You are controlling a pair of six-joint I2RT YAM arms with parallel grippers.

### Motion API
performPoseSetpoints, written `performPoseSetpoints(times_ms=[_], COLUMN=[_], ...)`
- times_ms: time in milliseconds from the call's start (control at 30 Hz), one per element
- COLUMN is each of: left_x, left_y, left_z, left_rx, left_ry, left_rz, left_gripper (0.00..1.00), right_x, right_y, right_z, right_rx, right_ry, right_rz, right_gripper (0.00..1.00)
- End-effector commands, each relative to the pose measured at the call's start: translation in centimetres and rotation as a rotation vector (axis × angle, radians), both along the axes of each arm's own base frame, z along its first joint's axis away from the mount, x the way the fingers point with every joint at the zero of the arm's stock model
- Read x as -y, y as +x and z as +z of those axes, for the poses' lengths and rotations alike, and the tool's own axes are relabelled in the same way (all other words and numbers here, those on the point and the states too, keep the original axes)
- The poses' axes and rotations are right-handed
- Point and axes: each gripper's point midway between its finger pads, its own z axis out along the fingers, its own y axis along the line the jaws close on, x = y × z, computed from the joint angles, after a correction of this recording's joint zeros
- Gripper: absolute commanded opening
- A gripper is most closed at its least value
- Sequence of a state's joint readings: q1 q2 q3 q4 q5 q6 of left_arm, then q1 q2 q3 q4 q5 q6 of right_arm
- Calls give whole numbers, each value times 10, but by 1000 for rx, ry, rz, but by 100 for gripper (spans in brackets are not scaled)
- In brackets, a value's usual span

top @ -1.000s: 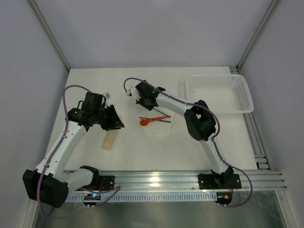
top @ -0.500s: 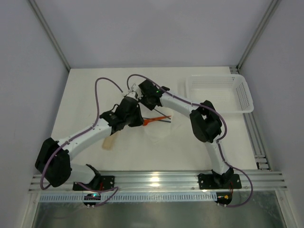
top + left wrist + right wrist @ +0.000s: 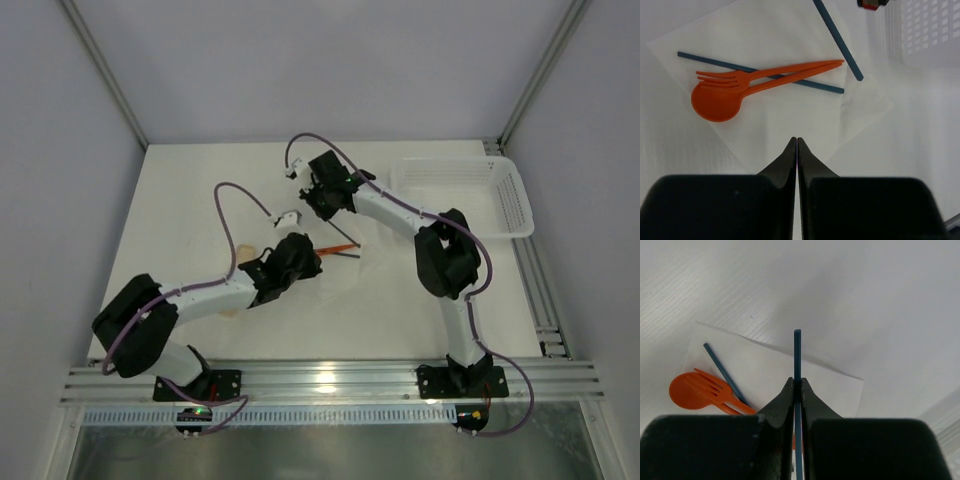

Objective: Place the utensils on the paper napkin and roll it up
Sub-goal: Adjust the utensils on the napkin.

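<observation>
Hides partly under the left arm from above, but shows at the wrists as a creased white napkin on the counter bearing spoon, fork and stick, left gripper shut empty, right gripper pinching a second stick.

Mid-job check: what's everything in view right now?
paper napkin: one, white, mid-table
spoon: one, orange, on the napkin
fork: one, orange, tines over the spoon's bowl
lying blue stick: one, dark blue, on napkin under orange handles
held blue stick: one, dark blue, in right tool
basket: one, white, far right
beige piece: one, mostly under left arm
left tool: shut, empty, above the napkin
right tool: shut on held blue stick
</observation>
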State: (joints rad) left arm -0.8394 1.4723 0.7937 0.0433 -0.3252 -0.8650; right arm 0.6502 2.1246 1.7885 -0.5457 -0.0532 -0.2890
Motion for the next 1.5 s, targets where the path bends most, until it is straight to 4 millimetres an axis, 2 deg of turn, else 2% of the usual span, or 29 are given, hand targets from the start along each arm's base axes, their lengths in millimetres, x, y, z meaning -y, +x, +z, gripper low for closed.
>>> performPoseSetpoints(times_ms=[0,67,133,233,400,467,600,633,700,767,933,1100,1400,1467], left_x=[9,17,15,18,24,18,12,10,7,4,-3,-3,1,1], left_y=[8,0,-10,-11,-15,-18,-20,-21,-22,-25,-28,-28,-27,-27], left_z=[9,-3,-21,-28,-38,-45,-49,-50,-52,-58,-65,-72,-74,-72], left_rx=[68,26,5,8,-12,-22,-39,-51,-65,-92,-129,-155,-169,-169], left_ry=[-179,-241,-260,-307,-331,-328,-317,-305,-293,-278,-232,-209,-212,-213], left_rz=[118,133,132,129,104,123,148,158,172,187,215,232,233,232], left_gripper=[0,0,0,0,0,0,0,0,0,0,0,0,0,0], right_x=[-6,-7,-6,-5,-8,-8,-9,-11,-14,-16,-25,-29,-36,-36], right_y=[12,8,7,6,-2,-1,2,2,6,6,7,6,6,9], right_z=[54,60,65,77,67,64,64,57,60,52,58,35,14,16], right_rx=[60,60,69,77,51,75,128,120,122,105,148,125,130,148], right_ry=[131,143,147,178,168,129,67,49,46,26,51,28,26,30], right_rz=[-56,-44,-38,-35,-7,20,56,69,75,83,121,161,178,171], right_gripper=[4,4,4,4,4,4,4,4,4,4,4,4,4,4])
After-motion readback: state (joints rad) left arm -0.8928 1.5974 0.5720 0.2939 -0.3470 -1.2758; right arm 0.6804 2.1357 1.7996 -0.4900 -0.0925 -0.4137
